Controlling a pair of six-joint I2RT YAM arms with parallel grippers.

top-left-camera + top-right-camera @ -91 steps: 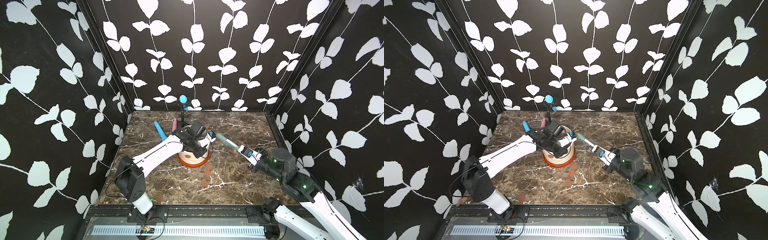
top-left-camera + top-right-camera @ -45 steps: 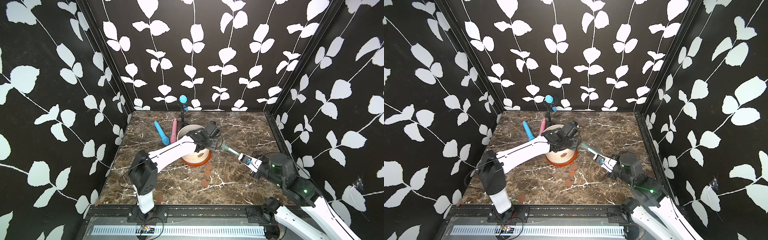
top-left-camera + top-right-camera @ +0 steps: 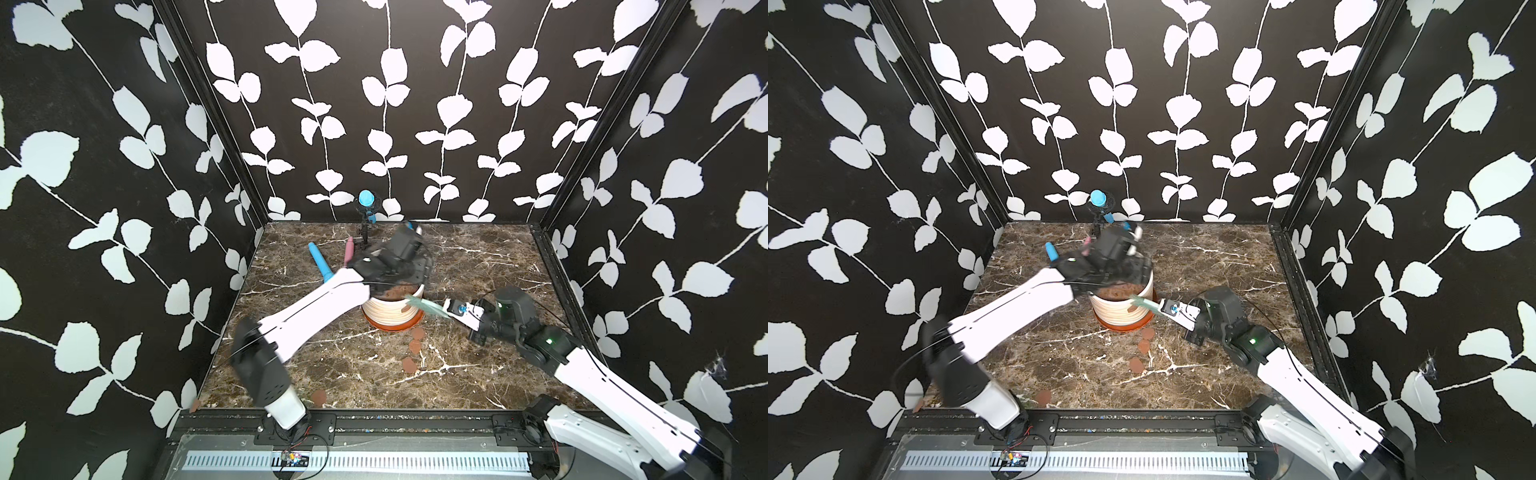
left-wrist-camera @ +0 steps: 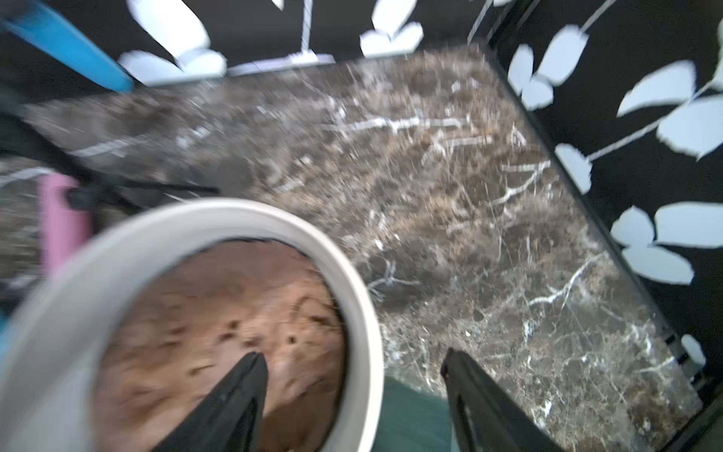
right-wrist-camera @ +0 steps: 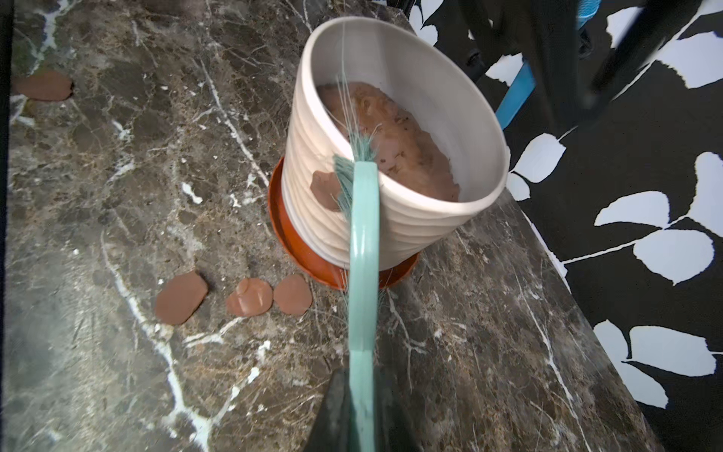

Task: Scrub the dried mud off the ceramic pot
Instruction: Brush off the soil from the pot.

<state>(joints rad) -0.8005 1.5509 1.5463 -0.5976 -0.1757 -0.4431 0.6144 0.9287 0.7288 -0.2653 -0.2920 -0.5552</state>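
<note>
The ceramic pot (image 3: 388, 309) (image 3: 1121, 309) stood on its orange saucer (image 5: 289, 242) on the brown marble bench (image 3: 478, 266), near the middle of both top views. One blob of dried mud (image 5: 324, 190) stuck to its ribbed side. The bristles of a green brush (image 5: 364, 242) touched that blob. The right end effector (image 5: 362, 391) was clenched on the brush handle. The left end effector (image 4: 352, 358) was released, one finger (image 4: 242, 383) over the brown soil (image 4: 219, 313) and one outside the rim. Three more mud discs (image 5: 250, 296) lay on the bench beside the saucer.
</note>
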